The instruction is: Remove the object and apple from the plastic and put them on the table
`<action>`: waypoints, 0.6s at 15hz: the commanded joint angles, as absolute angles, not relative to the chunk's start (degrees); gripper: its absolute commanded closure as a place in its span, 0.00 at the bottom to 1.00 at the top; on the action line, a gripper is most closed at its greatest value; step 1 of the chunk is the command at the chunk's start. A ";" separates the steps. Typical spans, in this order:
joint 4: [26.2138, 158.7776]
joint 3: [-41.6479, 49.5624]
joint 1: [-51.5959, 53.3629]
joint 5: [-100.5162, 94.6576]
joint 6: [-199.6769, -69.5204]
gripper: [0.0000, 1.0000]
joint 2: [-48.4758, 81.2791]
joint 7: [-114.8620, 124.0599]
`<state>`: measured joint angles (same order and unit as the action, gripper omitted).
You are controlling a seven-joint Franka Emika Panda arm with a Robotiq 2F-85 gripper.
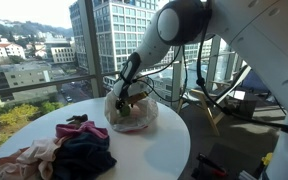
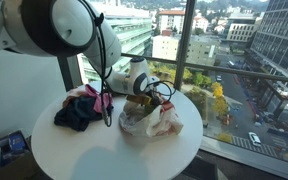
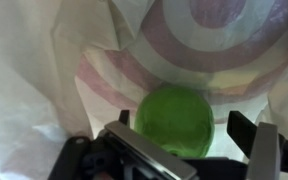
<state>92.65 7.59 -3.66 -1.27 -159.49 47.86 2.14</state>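
The bag (image 3: 34,90) walls sit close around the fingers (image 3: 244,130). The green apple (image 3: 176,118) fills the gap between them.

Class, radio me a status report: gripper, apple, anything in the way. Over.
Gripper open, inside the plastic bag. Green apple at bag bottom, framed between fingers, ungripped. Bag walls close on both sides. Clothes pile lies apart on table.

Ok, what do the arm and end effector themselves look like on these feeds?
The arm is glossy white with bulbous rounded joints and black parts toward the wrist. A black cable loops alongside it. The end effector is black, with two flat fingers faced in grey metal. No markings legible.
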 commanded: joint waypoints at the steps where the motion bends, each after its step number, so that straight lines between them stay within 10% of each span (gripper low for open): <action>1: 89.10 8.11 -3.30 -2.26 -160.84 0.00 50.95 2.54; 3: 88.42 8.10 -3.32 -2.57 -161.21 0.27 51.87 1.96; 9: 90.33 8.80 -2.49 -2.96 -158.71 0.48 49.72 2.40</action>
